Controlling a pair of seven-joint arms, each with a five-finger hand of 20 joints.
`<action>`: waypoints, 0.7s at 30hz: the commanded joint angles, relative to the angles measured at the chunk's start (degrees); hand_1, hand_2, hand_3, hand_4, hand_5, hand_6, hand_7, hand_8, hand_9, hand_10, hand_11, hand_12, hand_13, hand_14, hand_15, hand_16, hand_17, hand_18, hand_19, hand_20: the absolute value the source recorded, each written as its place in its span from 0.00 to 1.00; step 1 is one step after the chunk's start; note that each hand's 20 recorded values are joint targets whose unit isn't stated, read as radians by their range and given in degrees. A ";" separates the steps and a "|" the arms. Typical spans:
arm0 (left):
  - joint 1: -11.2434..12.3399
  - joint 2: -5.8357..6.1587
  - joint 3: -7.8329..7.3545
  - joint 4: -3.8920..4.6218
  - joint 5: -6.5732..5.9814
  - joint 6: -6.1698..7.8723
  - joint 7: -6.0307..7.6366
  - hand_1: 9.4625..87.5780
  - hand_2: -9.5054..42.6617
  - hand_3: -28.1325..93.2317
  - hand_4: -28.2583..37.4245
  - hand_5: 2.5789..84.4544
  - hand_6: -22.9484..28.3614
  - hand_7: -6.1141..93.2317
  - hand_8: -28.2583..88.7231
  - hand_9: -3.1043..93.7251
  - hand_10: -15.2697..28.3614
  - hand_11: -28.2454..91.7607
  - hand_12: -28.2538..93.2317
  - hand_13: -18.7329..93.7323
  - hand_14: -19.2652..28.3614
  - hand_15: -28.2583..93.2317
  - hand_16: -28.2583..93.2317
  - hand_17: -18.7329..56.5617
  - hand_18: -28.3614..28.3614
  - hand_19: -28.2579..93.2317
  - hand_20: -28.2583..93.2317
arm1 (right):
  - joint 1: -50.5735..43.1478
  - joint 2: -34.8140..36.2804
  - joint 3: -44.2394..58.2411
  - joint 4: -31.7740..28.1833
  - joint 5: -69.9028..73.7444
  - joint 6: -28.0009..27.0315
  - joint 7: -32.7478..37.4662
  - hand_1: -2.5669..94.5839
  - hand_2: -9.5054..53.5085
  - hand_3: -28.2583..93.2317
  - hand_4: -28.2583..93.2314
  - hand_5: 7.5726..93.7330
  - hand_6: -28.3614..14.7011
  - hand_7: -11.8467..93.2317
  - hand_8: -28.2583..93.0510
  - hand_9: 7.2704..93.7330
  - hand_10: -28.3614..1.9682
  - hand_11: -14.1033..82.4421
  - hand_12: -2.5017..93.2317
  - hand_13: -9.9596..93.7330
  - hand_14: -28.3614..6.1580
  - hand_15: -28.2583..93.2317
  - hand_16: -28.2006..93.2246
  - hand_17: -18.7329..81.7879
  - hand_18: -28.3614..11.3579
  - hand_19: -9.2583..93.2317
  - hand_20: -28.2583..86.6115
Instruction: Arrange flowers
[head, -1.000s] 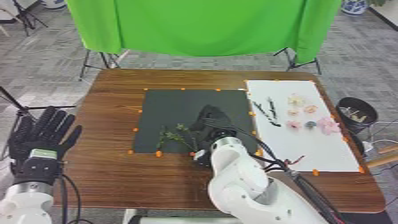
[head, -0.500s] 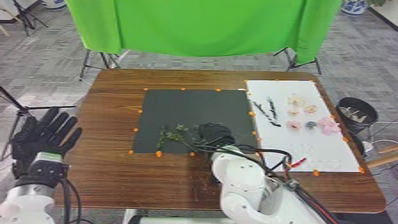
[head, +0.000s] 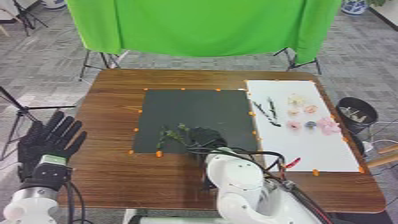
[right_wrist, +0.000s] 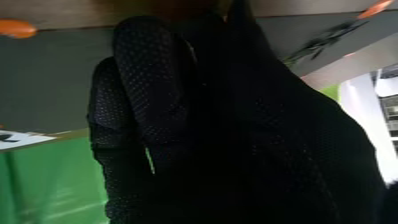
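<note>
- Here's my left hand (head: 51, 142), black fabric, palm spread wide and fingers straight, well left of the black mat (head: 191, 107).
- My right hand (head: 206, 139), textured black knit, is over the mat's near right part; wide, narrow or holding something, I can't tell!
- Just left of it, the green sprigs (head: 169, 136), thin and leafy, lie on the mat's near part.
- Flowers now: right of the mat, on smooth white paper (head: 320, 152), a big ruffled pink bloom (head: 329, 126), a smaller pink one (head: 294, 125), pale cream petals (head: 296, 100) and a round grey-blue head (head: 310, 124).
- Dark, slender twigs (head: 272, 119) run just beside the mat's right edge.
- Orange blobs (head: 159, 154) dot the mat's rim, on brown wood grain (head: 111, 175).
</note>
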 joint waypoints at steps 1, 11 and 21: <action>0.39 -0.65 0.17 -0.13 -1.18 -0.62 -0.32 0.24 0.50 0.82 0.00 0.48 0.63 0.23 0.16 0.43 0.72 0.43 0.34 0.42 0.73 0.56 0.18 0.14 0.77 0.57 0.32 | -1.04 -0.62 -1.38 -0.31 -0.77 -1.16 -0.40 0.60 0.10 0.84 0.03 0.80 0.55 0.29 0.28 0.71 0.38 0.27 0.18 0.81 0.48 0.67 0.42 0.54 0.05 0.92 0.45; 2.10 -1.34 -0.86 -0.50 -2.48 -0.90 0.87 0.24 0.50 0.82 0.00 0.48 0.63 0.23 0.16 0.43 0.72 0.43 0.34 0.42 0.73 0.56 0.18 0.14 0.77 0.57 0.32 | -0.43 3.57 3.93 -2.37 -0.27 5.97 6.46 0.54 0.02 0.83 0.05 0.77 0.51 0.29 0.30 0.71 0.32 0.27 0.18 0.81 0.46 0.66 0.42 0.54 0.04 0.92 0.44; 1.66 -0.25 -0.28 -1.34 -2.17 -1.93 0.88 0.24 0.50 0.82 0.00 0.48 0.63 0.23 0.16 0.43 0.72 0.43 0.34 0.42 0.73 0.56 0.18 0.14 0.77 0.57 0.32 | 1.33 10.47 9.94 0.63 -6.91 23.62 10.79 0.45 0.01 0.85 0.06 0.70 0.50 0.23 0.15 0.70 0.33 0.27 0.17 0.82 0.46 0.66 0.41 0.55 0.03 0.94 0.43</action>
